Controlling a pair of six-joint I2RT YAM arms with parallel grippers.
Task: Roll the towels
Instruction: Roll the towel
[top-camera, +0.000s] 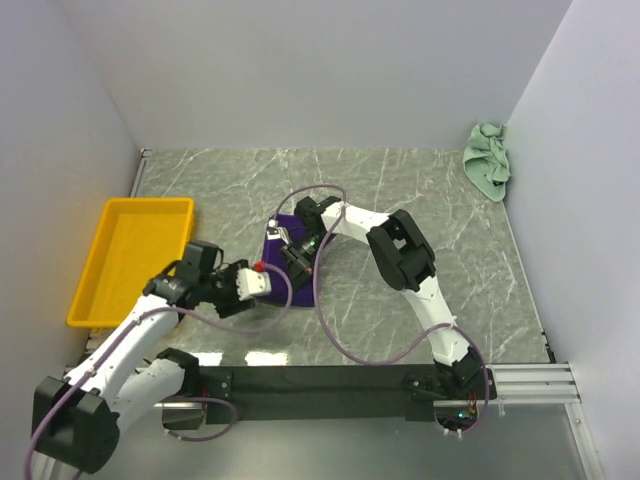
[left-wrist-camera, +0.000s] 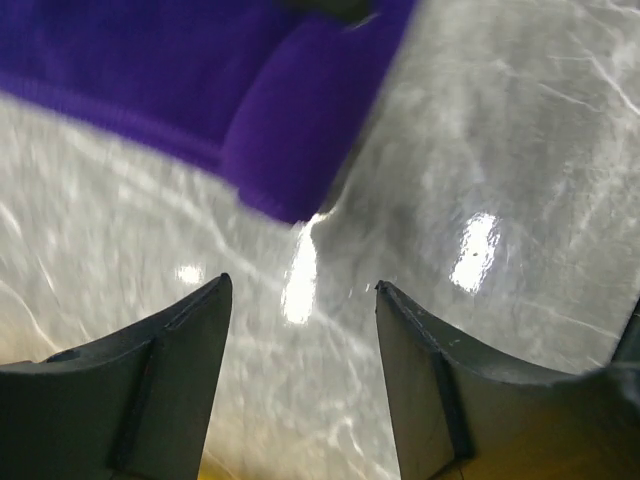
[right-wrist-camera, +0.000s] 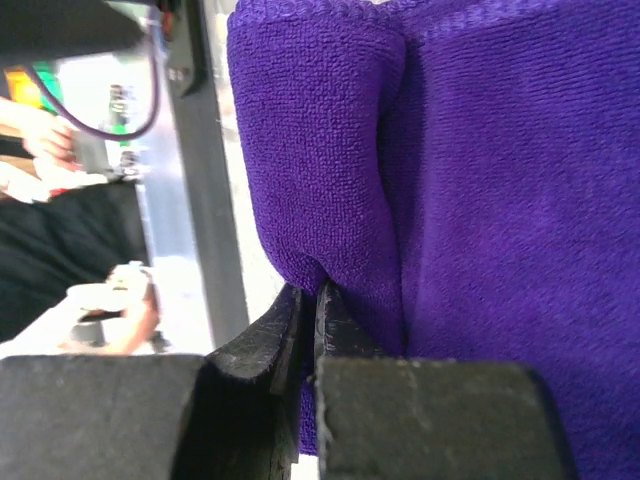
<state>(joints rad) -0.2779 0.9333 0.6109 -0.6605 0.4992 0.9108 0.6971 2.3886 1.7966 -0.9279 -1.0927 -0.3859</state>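
Purple towel (right-wrist-camera: 480, 200), partly rolled, sits directly ahead of the right gripper (right-wrist-camera: 315, 320); we see its jaws clenched on a fold. Left gripper (left-wrist-camera: 300, 300) spread, grasping nothing, the roll's end just beyond its fingertips. Mint towel (top-camera: 488, 160) crumpled well beyond the right gripper.

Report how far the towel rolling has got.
Done: no towel is finished. In hand: the purple towel is partly rolled, the right pincer shut on its fold, the left pincer open, apart from it. Left: finish that roll, then the mint towel, crumpled in the far corner.
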